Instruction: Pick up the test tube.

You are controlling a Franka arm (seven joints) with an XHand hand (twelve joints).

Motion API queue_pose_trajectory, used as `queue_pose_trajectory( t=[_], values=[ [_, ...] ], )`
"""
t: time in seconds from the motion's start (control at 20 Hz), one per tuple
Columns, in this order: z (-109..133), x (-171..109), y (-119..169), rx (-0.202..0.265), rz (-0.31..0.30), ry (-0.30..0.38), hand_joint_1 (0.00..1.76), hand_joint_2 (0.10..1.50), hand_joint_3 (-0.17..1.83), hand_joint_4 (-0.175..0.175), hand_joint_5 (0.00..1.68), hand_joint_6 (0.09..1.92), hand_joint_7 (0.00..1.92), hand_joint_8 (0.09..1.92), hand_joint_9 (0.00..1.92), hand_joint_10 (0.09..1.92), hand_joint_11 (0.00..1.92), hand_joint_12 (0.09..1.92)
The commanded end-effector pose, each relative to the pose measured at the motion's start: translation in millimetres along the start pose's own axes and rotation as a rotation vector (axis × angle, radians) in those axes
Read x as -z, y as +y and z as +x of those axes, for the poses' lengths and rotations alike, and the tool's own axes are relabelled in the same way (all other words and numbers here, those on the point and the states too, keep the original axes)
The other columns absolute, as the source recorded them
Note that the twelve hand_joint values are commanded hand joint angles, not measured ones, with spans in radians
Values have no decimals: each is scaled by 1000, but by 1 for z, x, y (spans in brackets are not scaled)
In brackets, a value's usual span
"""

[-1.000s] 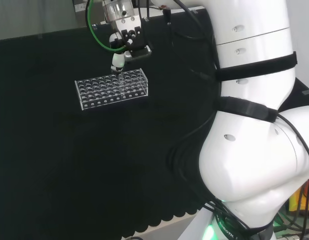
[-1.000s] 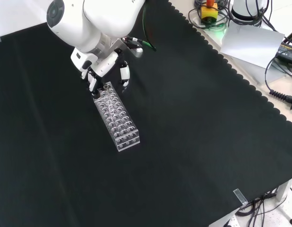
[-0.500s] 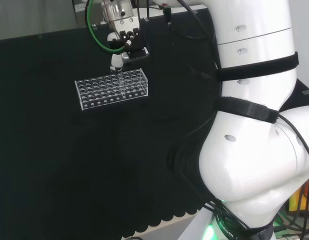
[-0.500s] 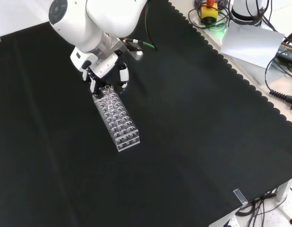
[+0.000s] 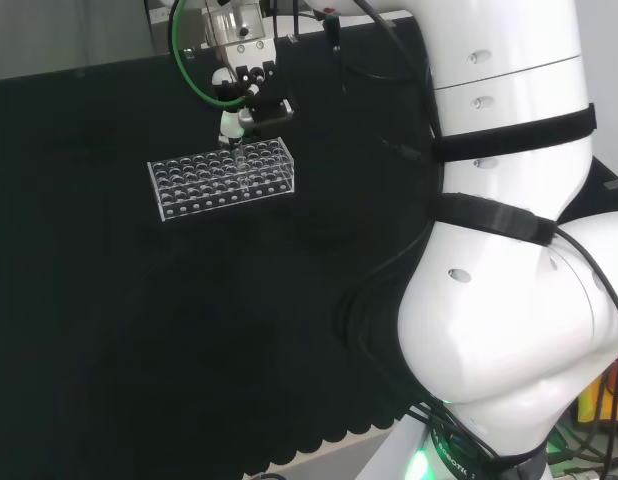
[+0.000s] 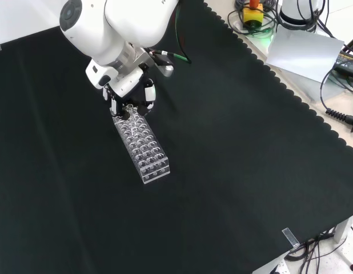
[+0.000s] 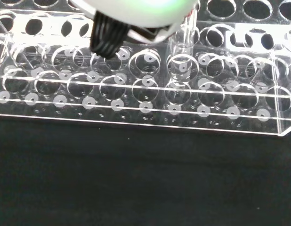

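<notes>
A clear test tube rack (image 5: 204,185) lies on the black cloth, long and narrow in the front view (image 6: 149,153). One clear test tube (image 7: 181,49) stands upright in a hole near the rack's end under the hand; its top shows faintly in the front view (image 6: 129,108). The black and white hand (image 5: 251,95) hangs right above that end of the rack (image 7: 136,89). In the front view the hand (image 6: 131,91) has its fingers and thumb drawn together around the tube's top. Where they meet the tube is partly hidden by the hand's own white part (image 7: 136,9).
The arm's big white links (image 5: 509,250) stand at the head view's right and over the hand in the front view (image 6: 119,23). A green cable (image 5: 189,70) loops by the wrist. Beyond the cloth's scalloped edge (image 6: 291,97) lie cables and a yellow box (image 6: 253,12).
The fingers and thumb, spread apart a second ago, have drawn in around the tube's top. The hand has shifted slightly over the rack's end. The rack has stayed put.
</notes>
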State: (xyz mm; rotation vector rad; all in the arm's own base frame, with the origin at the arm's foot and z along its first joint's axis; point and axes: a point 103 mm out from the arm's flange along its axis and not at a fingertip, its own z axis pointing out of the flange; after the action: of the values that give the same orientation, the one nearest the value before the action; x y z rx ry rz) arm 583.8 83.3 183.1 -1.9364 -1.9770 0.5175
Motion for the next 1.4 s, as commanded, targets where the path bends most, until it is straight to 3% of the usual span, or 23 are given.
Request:
queue_pose_trajectory(
  t=[0.05,0.15,0.2,0.55,1.0,1.4],
  values=[
    [1,-5,4,-26,-12,78,1148,688,628,-122,1015,728,1563,502,1425,527,817,1260],
    [1,-5,4,-31,-40,131,1213,813,404,-147,1134,700,1476,522,1452,504,855,1233],
    [2,-3,4,-32,-60,154,1255,805,402,-160,1179,662,1396,558,1466,498,884,1213],
    [5,4,4,-31,-98,217,1314,634,709,-175,1236,711,1295,715,1499,608,1080,1054],
    [2,17,-8,-31,-101,247,1316,611,754,-175,1237,732,1292,742,1507,634,1079,1049],
    [-9,46,-31,-31,-115,319,1317,601,769,-175,1242,731,1297,741,1507,637,1071,1057]
  ],
)
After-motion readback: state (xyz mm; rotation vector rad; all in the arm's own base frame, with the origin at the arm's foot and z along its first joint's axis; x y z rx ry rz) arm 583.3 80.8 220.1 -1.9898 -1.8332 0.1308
